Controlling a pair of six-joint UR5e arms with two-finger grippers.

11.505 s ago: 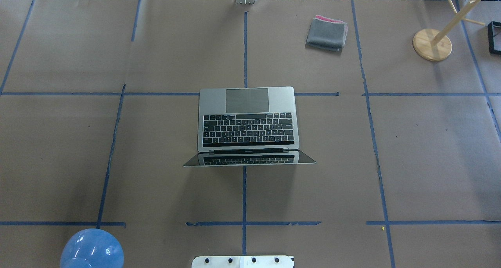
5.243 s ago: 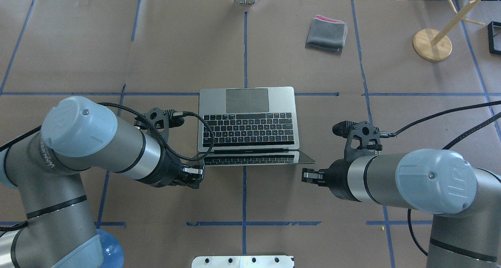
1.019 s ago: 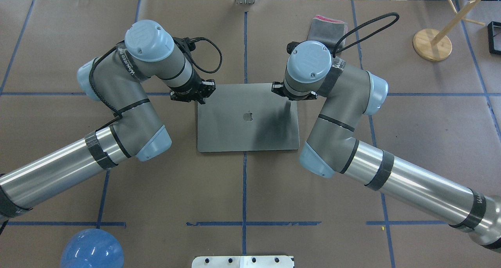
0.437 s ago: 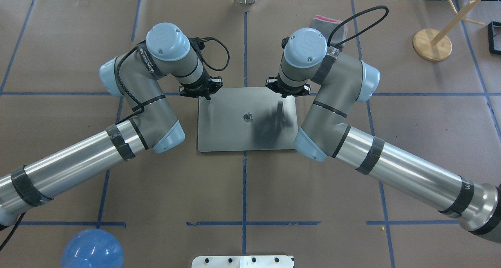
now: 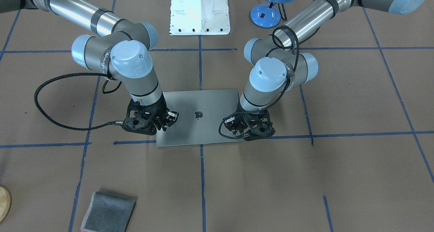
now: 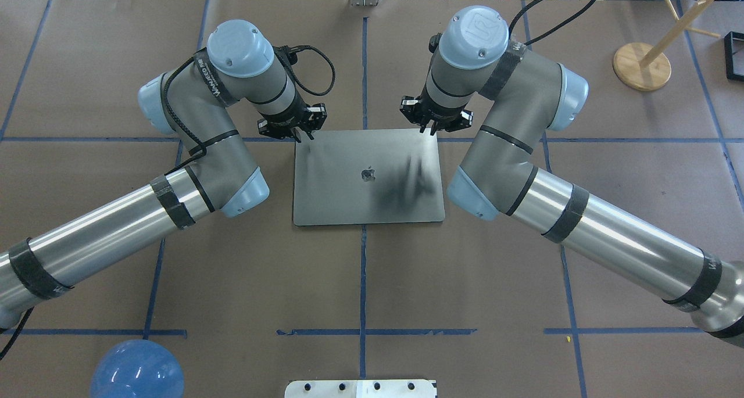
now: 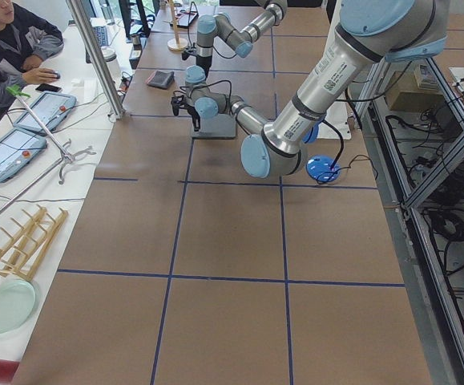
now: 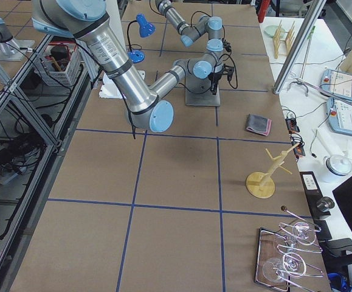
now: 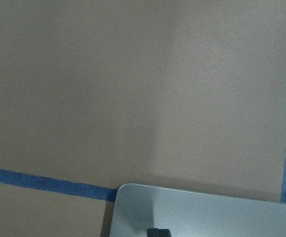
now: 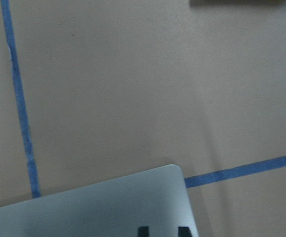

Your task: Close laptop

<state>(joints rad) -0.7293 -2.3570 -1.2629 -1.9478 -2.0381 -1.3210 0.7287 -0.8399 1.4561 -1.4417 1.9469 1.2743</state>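
The silver-grey laptop (image 6: 366, 194) lies closed and flat on the brown table, its apple logo up; it also shows in the front view (image 5: 198, 132). My left gripper (image 6: 302, 135) hovers at the lid's far left corner; the left wrist view shows that corner (image 9: 207, 217) and one dark fingertip (image 9: 157, 232), so it looks shut. My right gripper (image 6: 427, 131) hovers at the far right corner; the right wrist view shows the corner (image 10: 108, 207) and two fingertips (image 10: 143, 231) a little apart. Neither gripper holds anything.
A folded grey cloth (image 5: 108, 215) lies beyond the laptop on the robot's right, hidden behind my right arm in the overhead view. A wooden stand (image 6: 641, 65) is at the far right. A blue lamp (image 6: 136, 369) stands near the robot base (image 6: 360, 388).
The laptop, open at first, is now shut. In the last second both grippers stayed near the lid's far corners, and the arms drew away a little.
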